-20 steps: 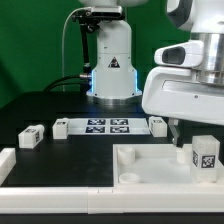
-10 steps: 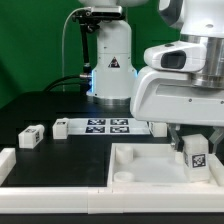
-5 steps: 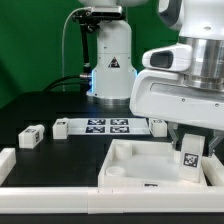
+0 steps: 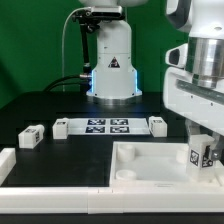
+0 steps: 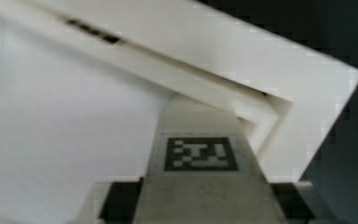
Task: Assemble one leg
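I see the square panel [image 4: 150,165] lying near, on the exterior view's right. My gripper [image 4: 199,150] holds the leg [image 4: 202,153] clamped at its near right corner. I judge the twisting step underway; the leg already stands in its corner hole.

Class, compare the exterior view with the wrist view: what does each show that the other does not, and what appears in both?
Only the exterior view shows the thin flat white marker board, two small white stubby tagged blocks beside it, and the robot's white base.

Only the wrist view shows, close up, the held block's tagged face pointing toward the panel's raised corner rim.

Both show the hand shut on a small white stubby tagged leg over the large white square panel.
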Available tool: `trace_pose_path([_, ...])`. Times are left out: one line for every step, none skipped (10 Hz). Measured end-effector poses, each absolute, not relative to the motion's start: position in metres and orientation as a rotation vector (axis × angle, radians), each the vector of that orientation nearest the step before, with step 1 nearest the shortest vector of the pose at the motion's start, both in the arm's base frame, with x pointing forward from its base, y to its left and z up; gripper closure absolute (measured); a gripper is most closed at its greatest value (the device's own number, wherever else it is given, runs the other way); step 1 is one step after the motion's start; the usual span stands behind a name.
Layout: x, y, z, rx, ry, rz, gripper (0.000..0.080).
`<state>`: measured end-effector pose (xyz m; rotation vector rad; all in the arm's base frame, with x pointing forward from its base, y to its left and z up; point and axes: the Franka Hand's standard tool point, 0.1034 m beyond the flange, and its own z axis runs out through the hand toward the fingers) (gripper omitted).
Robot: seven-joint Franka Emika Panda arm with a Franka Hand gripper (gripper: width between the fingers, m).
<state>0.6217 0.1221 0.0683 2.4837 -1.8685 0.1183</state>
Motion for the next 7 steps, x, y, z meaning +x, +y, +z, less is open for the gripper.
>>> trace_pose_path([0.6216,0.1227,0.0683,2.401,-1.987,0.113,0.0506])
trace_pose_path([0.6213,0.1242,0.0681,2.318,-2.096,0.106,0.0506])
trace_pose_path([0.6211,0.1248,0.0679,2.298,-2.119,0.105,0.0422])
trace_pose_path([0.6211,0.1247,0.0679,2.325,-2.088,0.105,0.0422])
trace_pose_path([0.6211,0.1246,0.0679,2.365,-2.041,0.104,0.0286])
trace_pose_path([0.6213,0.124,0.068,2.381,-2.022,0.104,0.0179])
trace_pose_path([0.6216,0.1229,0.0684,2.5,-1.864,0.105,0.0159])
